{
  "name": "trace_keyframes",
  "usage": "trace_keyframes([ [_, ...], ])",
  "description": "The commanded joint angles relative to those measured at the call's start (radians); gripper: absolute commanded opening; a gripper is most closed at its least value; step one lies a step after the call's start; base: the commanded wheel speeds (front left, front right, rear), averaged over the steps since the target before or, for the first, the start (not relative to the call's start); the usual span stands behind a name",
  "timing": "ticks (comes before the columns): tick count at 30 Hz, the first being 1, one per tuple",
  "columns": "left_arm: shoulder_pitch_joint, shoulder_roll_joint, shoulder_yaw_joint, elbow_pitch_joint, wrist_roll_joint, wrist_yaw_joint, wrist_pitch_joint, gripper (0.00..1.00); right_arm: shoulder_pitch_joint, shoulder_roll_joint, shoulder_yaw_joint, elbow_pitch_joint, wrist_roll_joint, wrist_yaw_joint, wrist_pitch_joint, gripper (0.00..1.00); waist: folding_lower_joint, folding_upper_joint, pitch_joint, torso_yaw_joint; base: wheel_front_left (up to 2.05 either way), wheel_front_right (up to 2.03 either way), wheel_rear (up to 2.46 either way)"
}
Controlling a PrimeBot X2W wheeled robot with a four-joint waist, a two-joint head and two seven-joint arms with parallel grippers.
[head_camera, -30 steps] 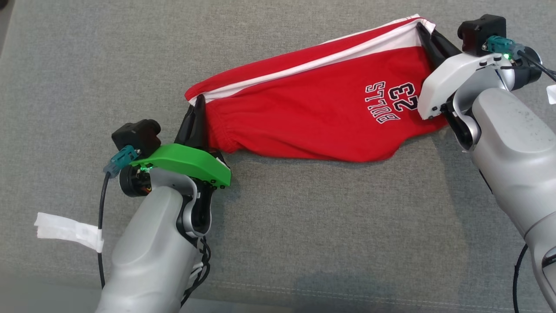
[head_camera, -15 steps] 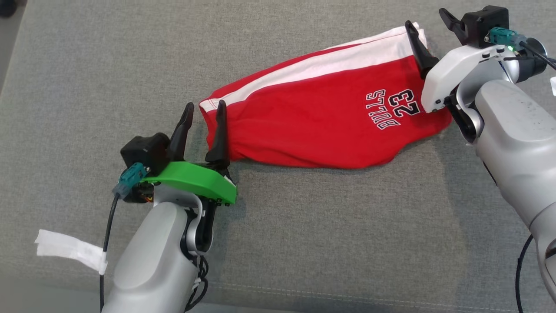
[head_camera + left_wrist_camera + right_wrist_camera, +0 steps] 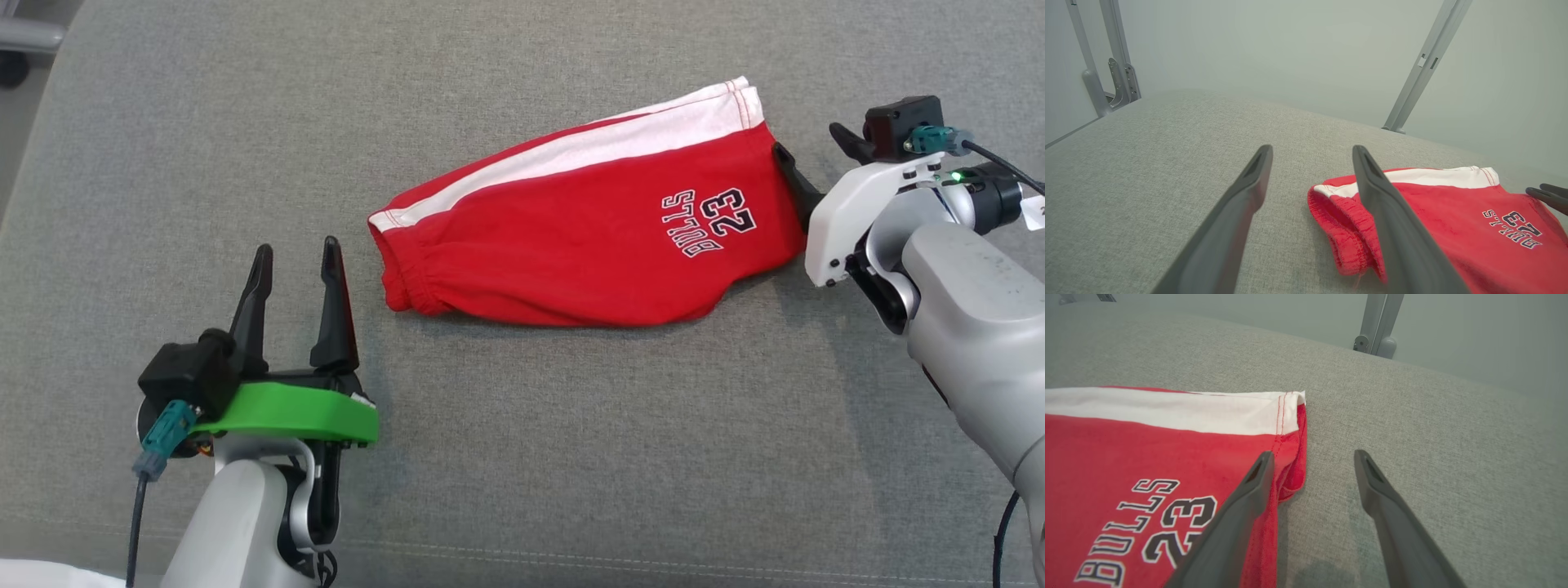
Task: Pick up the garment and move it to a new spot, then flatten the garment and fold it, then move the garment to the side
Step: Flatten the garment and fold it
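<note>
The garment (image 3: 588,237) is a pair of red shorts with a white side stripe and "BULLS 23" print, folded and lying flat on the grey surface. My left gripper (image 3: 296,255) stands open a little to the left of the waistband end, touching nothing. My right gripper (image 3: 808,139) is open beside the hem end, holding nothing. In the left wrist view the shorts (image 3: 1453,220) lie to the right of the open fingers (image 3: 1241,204). In the right wrist view the hem corner (image 3: 1286,412) sits just beyond the left finger (image 3: 1249,494).
The grey fabric surface (image 3: 571,457) spreads wide on all sides of the garment. Metal frame posts (image 3: 1425,65) stand beyond its far edge, and another post (image 3: 1378,322) rises behind it in the right wrist view.
Both grippers, shut on the garment's ends a second ago, opened and drew back from it. The shorts now lie released on the surface. The head camera has also shifted.
</note>
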Motion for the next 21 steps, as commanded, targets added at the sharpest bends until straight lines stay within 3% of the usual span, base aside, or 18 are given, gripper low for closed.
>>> trace_keyframes([
  [1, 0.016, 0.008, 0.009, -0.008, 0.005, 0.006, -0.002, 1.00, 0.015, -0.003, 0.008, -0.003, 0.010, -0.002, 0.011, 1.00, 0.0000, 0.0093, 0.000, 0.002, 0.00, 0.00, 0.00],
  [12, 0.070, -0.005, 0.066, -0.053, 0.038, 0.001, -0.002, 1.00, 0.040, 0.018, 0.056, 0.050, 0.121, -0.002, 0.179, 1.00, 0.0000, 0.0093, 0.001, 0.047, 0.00, 0.00, 0.00],
  [13, 0.070, -0.007, 0.069, -0.053, 0.040, -0.001, -0.002, 1.00, 0.043, 0.023, 0.060, 0.053, 0.130, -0.001, 0.193, 0.96, 0.0000, 0.0093, -0.001, 0.050, 0.00, 0.00, 0.00],
  [14, 0.071, -0.008, 0.072, -0.054, 0.042, -0.003, -0.002, 1.00, 0.045, 0.026, 0.063, 0.057, 0.138, -0.001, 0.204, 0.60, 0.0000, 0.0093, -0.002, 0.053, 0.00, 0.00, 0.00],
  [18, 0.080, -0.013, 0.085, -0.051, 0.045, -0.006, -0.002, 1.00, 0.045, 0.028, 0.079, 0.057, 0.160, -0.001, 0.224, 0.00, 0.0000, 0.0093, -0.008, 0.055, 0.00, 0.00, 0.00],
  [21, 0.082, -0.017, 0.093, -0.049, 0.050, -0.010, -0.002, 1.00, 0.049, 0.025, 0.086, 0.054, 0.174, -0.001, 0.225, 0.00, 0.0000, 0.0093, -0.013, 0.051, 0.00, 0.00, 0.00],
])
